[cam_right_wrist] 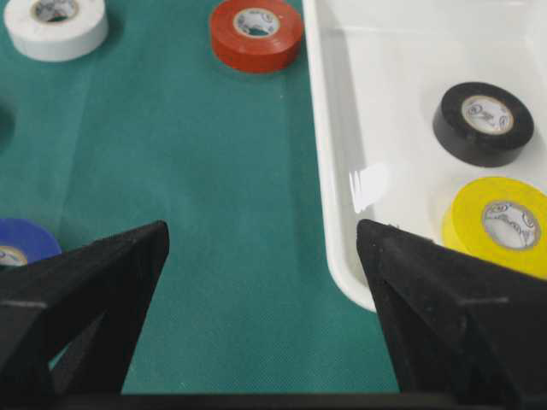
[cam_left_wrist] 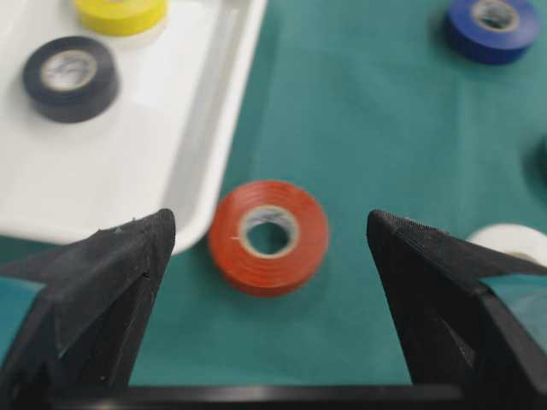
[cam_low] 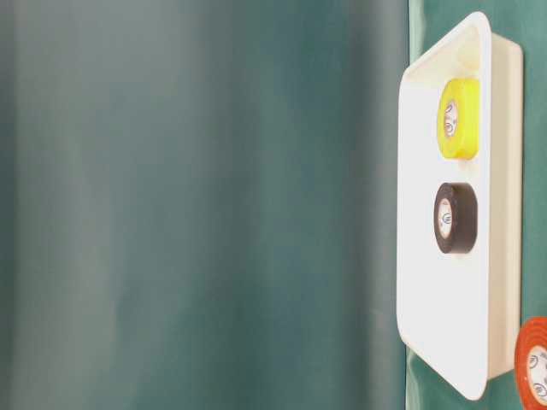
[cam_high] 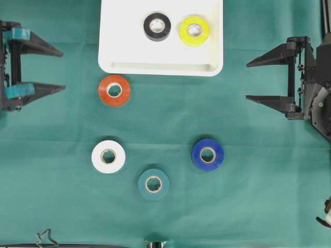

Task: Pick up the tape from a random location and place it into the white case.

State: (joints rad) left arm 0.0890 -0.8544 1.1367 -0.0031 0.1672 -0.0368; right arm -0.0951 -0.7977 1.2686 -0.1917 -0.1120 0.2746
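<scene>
The left gripper (cam_high: 62, 71) hangs high at the left edge, jaws spread, empty. The orange tape (cam_high: 114, 90) lies just beside the white case (cam_high: 124, 46), which holds black tape (cam_high: 157, 26) and yellow tape (cam_high: 194, 30). The right gripper (cam_high: 248, 80) gapes, empty, with bare cloth (cam_high: 248, 181) before it.

tape core print (cam_right_wrist: 487, 114) seemingly too blurred
</scene>
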